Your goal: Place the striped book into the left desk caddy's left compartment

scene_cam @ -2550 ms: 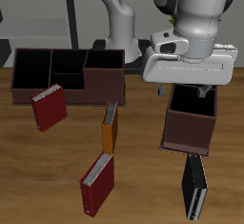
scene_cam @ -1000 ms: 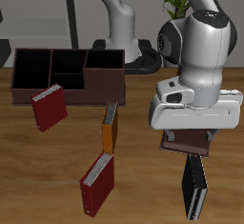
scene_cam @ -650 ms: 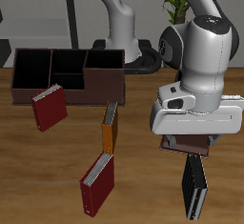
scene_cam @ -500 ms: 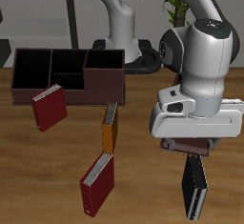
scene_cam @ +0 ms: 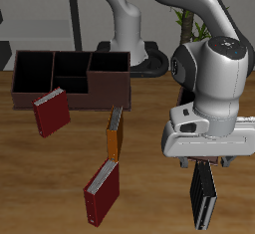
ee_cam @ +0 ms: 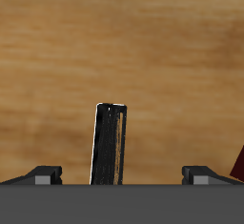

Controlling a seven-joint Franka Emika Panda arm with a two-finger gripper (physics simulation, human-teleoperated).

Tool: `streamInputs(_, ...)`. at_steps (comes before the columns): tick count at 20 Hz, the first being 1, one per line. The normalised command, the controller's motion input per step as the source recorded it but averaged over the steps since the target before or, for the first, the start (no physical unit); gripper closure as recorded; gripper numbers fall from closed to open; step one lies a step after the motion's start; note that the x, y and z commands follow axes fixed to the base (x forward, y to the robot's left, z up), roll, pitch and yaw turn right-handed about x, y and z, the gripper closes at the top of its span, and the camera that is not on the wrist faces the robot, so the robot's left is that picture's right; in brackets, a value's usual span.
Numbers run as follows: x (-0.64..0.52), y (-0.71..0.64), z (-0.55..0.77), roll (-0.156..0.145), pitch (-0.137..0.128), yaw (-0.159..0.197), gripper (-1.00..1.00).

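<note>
The striped book (scene_cam: 203,196) is thin and black with pale stripes, and it lies near the table's front edge. My gripper (scene_cam: 204,164) hangs just above the book's far end. In the wrist view the book (ee_cam: 111,144) stands between and below my two spread fingertips (ee_cam: 44,173), and nothing is held. The gripper (ee_cam: 122,176) is open. The left desk caddy, with its left compartment, is in plain view at the left in the exterior view. A dark red-brown corner (ee_cam: 238,167) shows at the wrist view's edge; I cannot tell what it is.
The dark brown left caddy (scene_cam: 70,77) stands broadside farther back. A dark-red book (scene_cam: 50,114) stands in front of it. An orange book (scene_cam: 115,133) stands on edge mid-table. Another dark-red book (scene_cam: 102,191) lies near the front edge.
My gripper has come down and toward the table's front edge. It moved from above the right caddy to just over the striped book, and it now covers the right caddy. The books have not moved.
</note>
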Motion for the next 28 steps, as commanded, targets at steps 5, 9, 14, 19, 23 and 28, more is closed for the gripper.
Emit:
streamInputs(5,0.06,0.06,-0.21,0.019,0.037,-0.019,-1.00)
streamInputs(9,0.07,-0.15,-0.26,-0.018,0.037,0.002,-1.00)
streamInputs(14,-0.03,0.03,-0.23,0.017,0.036,0.008,-1.00)
streamInputs(19,-0.02,0.19,-0.27,0.035,0.041,0.015,-1.00)
streamInputs(23,0.01,0.07,-0.26,0.024,0.046,0.004,-1.00)
streamInputs(28,0.02,-0.15,-0.16,-0.024,0.029,-0.012,1.00)
